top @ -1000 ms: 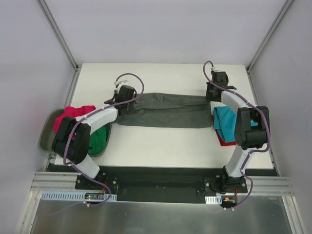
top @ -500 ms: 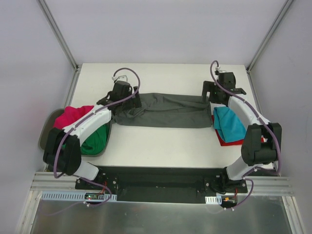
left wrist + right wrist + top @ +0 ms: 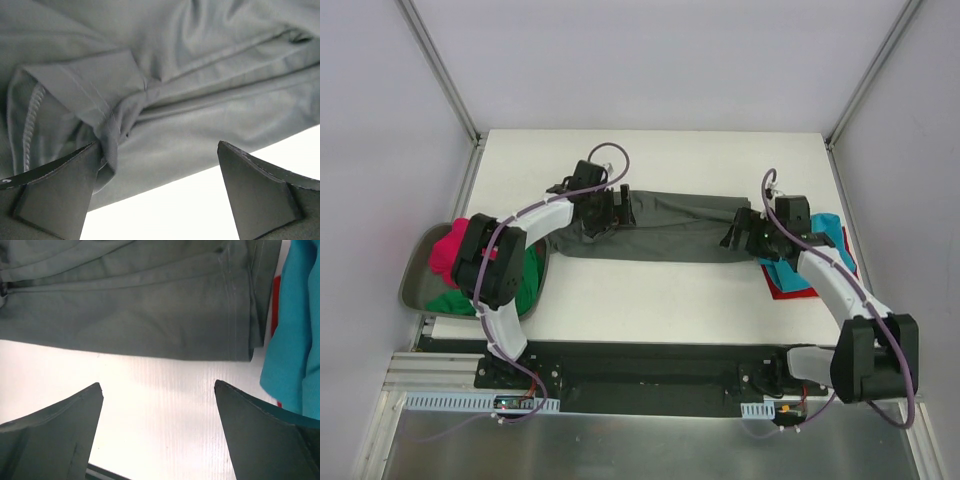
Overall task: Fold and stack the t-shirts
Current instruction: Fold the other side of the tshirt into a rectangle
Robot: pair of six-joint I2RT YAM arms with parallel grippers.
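The dark grey t-shirt (image 3: 665,228) lies on the white table as a long folded band running left to right. My left gripper (image 3: 613,209) hovers open over its left part. In the left wrist view the grey t-shirt (image 3: 165,75) fills most of the frame, and a hemmed fold lies against the left finger (image 3: 55,195) of the left gripper (image 3: 157,145). My right gripper (image 3: 736,231) stands open at the band's right end. In the right wrist view the right gripper (image 3: 157,384) is over bare table just in front of the grey t-shirt's (image 3: 150,305) near edge. Neither gripper holds anything.
A teal t-shirt (image 3: 782,272) lies on a red one (image 3: 790,291) at the table's right edge, and teal (image 3: 295,330) shows at the right wrist view's right side. A grey-green tray (image 3: 410,288) off the left edge holds a magenta t-shirt (image 3: 450,250) and a green one (image 3: 527,282).
Both grippers have opened and let go of the grey t-shirt. The left gripper has moved right along the band. The right gripper has come nearer, still at the band's right end.
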